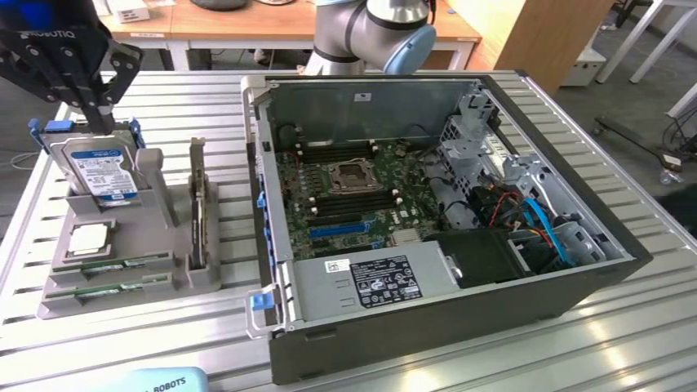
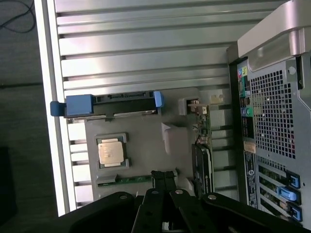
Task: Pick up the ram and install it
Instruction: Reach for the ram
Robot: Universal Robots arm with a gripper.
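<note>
Green and narrow, the ram (image 1: 122, 263) lies flat in a slot at one end of the grey holder tray (image 1: 65, 309). Its twin (image 1: 104, 287) sits in the next slot, and the silver processor (image 1: 90, 238) is just beside them, toward the tray's middle. We see the gripper (image 1: 96, 121) hovering high over the tray, toward the ram's end. Its fingers are pressed together on nothing, and the wrist view shows the tips (image 2: 164, 175) meeting over the tray. We judge the task barely begun. Neither stick is lifted, and the motherboard (image 1: 348, 188) in the open computer case (image 1: 436, 327) beside the tray has yet to receive one.
</note>
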